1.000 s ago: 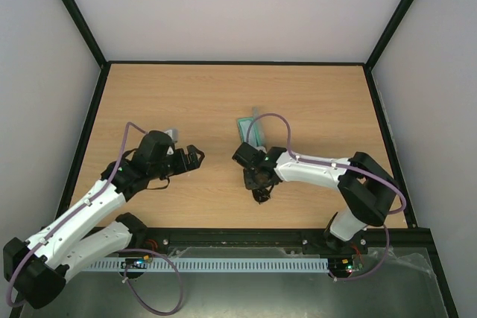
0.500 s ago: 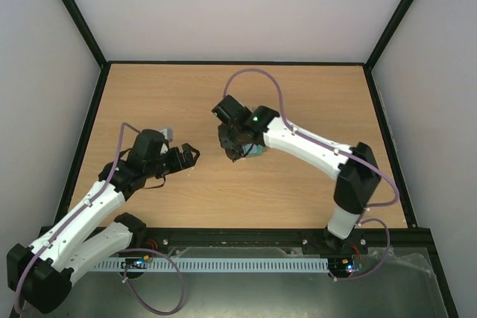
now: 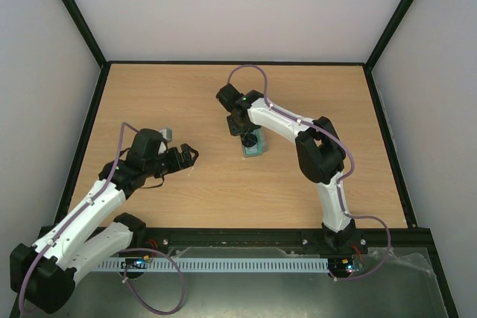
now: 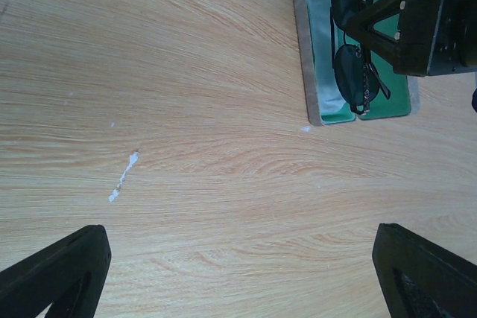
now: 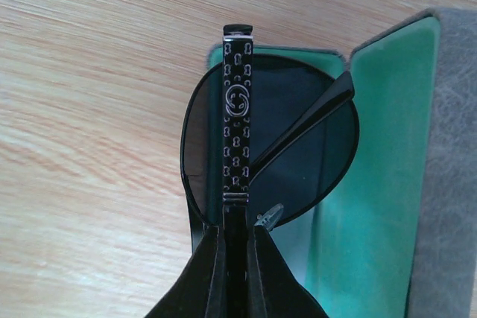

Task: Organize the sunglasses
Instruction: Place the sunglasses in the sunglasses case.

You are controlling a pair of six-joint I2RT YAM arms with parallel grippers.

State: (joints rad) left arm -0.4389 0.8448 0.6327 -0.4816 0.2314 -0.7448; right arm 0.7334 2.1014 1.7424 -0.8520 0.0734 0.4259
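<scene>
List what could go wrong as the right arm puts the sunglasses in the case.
The right gripper pinches only one thin temple of the sunglasses, so they might swing or slip. The other temple juts out askew and could catch the case wall. A pale cloth lies in the case; the glasses may sit crooked on it.
</scene>
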